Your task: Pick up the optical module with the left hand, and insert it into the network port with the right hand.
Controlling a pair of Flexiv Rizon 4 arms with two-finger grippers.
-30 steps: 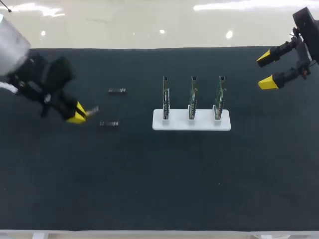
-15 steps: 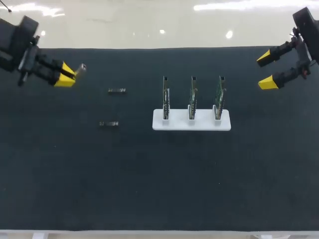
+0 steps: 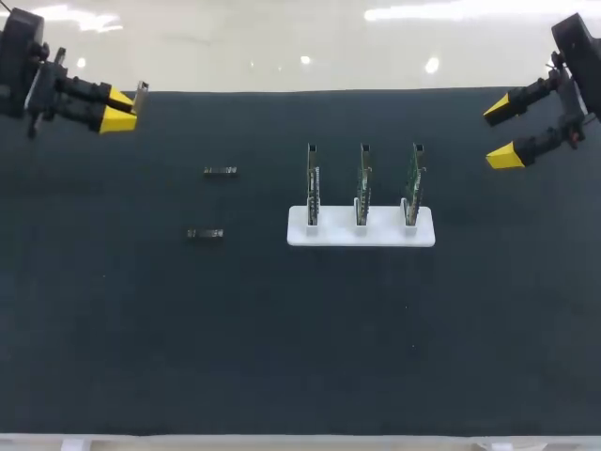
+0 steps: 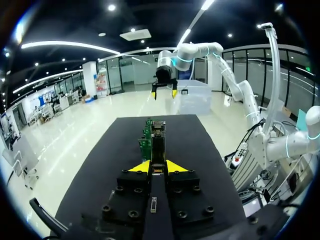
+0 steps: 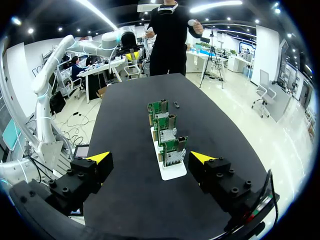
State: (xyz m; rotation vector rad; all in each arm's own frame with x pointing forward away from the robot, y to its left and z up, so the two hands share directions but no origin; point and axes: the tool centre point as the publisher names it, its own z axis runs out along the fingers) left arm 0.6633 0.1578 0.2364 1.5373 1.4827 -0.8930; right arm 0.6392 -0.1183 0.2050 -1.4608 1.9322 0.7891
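Left gripper [image 3: 120,108] sits at the far left corner of the surface [image 3: 282,338], fingers clamped on the optical module [image 3: 142,93], which pokes past the yellow tips. Right gripper [image 3: 500,132] hangs at the far right edge, fingers spread wide, empty. Three boards [image 3: 362,183] stand mid-surface in a white holder [image 3: 361,232], print too small to read.

Robotics lab. Black-topped table [image 3: 282,357] w/ white plastic rack [image 3: 361,231] of 3 green circuit boards [image 3: 364,178]; white left arm [image 3: 21,64] & right arm [image 3: 575,42] flank it.
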